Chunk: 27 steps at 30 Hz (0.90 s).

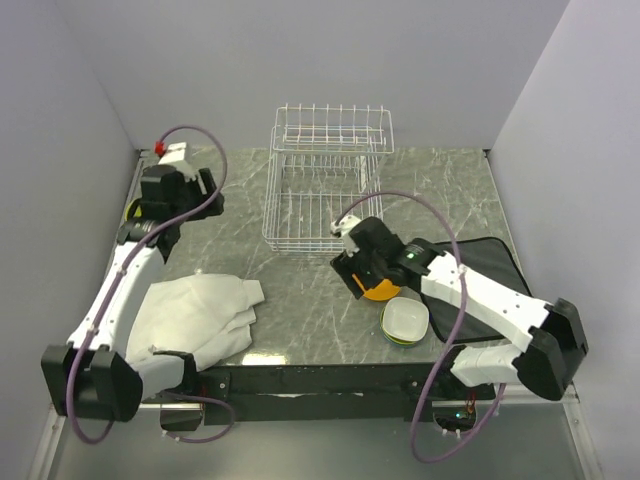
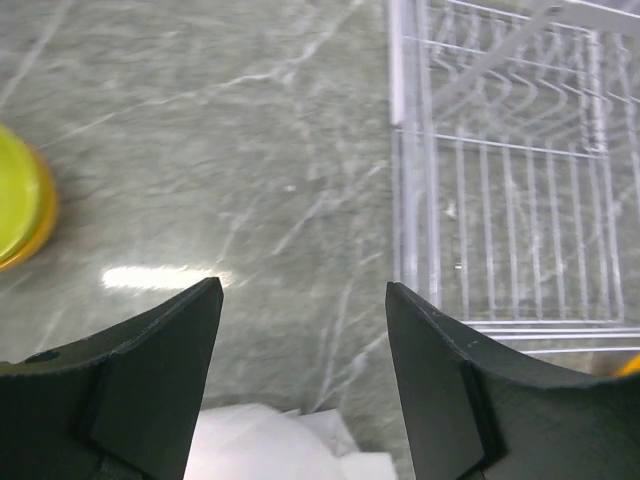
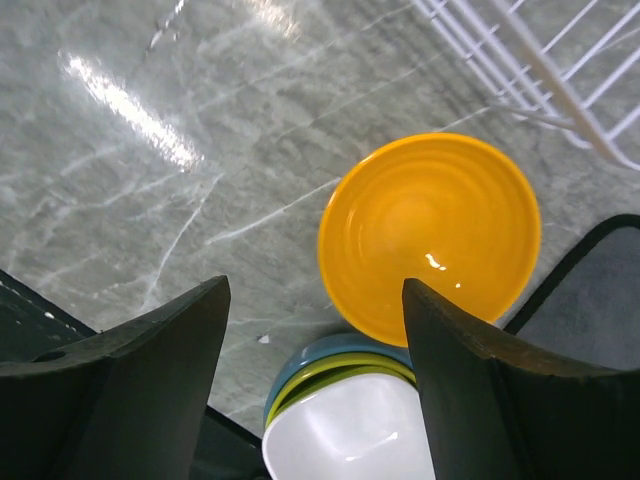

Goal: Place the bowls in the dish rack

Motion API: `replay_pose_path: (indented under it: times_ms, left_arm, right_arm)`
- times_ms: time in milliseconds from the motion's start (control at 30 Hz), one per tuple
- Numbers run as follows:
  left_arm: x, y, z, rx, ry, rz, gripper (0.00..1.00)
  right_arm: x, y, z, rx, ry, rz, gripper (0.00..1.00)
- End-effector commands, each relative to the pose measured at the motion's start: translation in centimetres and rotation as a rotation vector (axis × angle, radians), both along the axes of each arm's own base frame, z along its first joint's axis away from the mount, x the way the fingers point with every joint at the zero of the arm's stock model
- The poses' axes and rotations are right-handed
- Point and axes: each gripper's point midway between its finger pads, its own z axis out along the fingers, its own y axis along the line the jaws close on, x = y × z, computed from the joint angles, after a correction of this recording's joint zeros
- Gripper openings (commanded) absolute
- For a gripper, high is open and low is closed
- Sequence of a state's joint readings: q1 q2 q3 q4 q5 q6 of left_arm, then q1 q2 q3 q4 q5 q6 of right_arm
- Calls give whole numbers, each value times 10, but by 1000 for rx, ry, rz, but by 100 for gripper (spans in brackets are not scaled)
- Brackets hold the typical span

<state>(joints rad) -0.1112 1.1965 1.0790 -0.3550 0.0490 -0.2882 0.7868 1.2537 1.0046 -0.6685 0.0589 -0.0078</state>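
An orange bowl [image 3: 430, 235] sits upright on the marble table just in front of the white wire dish rack [image 1: 320, 190]. My right gripper [image 3: 315, 290] hovers open above the bowl's near rim, its right finger over the edge, holding nothing. Close beside the orange bowl is a stack of bowls [image 3: 350, 430]: blue at the bottom, lime in the middle, white on top. My left gripper [image 2: 305, 300] stands open and empty left of the rack [image 2: 520, 200]. A lime bowl nested in an orange one [image 2: 15, 210] shows at that view's left edge.
A crumpled white cloth [image 1: 195, 315] lies at the front left, its edge under the left gripper [image 2: 270, 445]. A black mat [image 1: 490, 270] covers the table's right side beside the bowls. Grey walls close in on three sides.
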Motion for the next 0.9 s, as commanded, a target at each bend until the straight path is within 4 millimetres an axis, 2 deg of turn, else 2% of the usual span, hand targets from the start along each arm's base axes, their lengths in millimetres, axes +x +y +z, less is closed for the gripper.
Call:
replay_pose_path:
  times_ms: [0,167,267,300,600,867]
  left_arm:
    - [-13,28,21,70,-114,56,73]
    - [-36,53,40,110,-174,124,73]
    - [-49,55,47,101,-196,131,73]
    - [-51,63,48,96,-201,155,73]
    - [-68,77,43,84,-220,204,73]
    - [-73,82,55,76,-267,226,74]
  right_arm:
    - [6,5,4,-77,-27,3,77]
    - [12,0,-16,-147,-7,-31,72]
    - [11,-2,-30,-187,12,-23,62]
    - [10,-2,-35,-202,19,-16,60]
    - [1,0,-57,-250,47,27,61]
    - [4,-5,-73,-314,57,39,62]
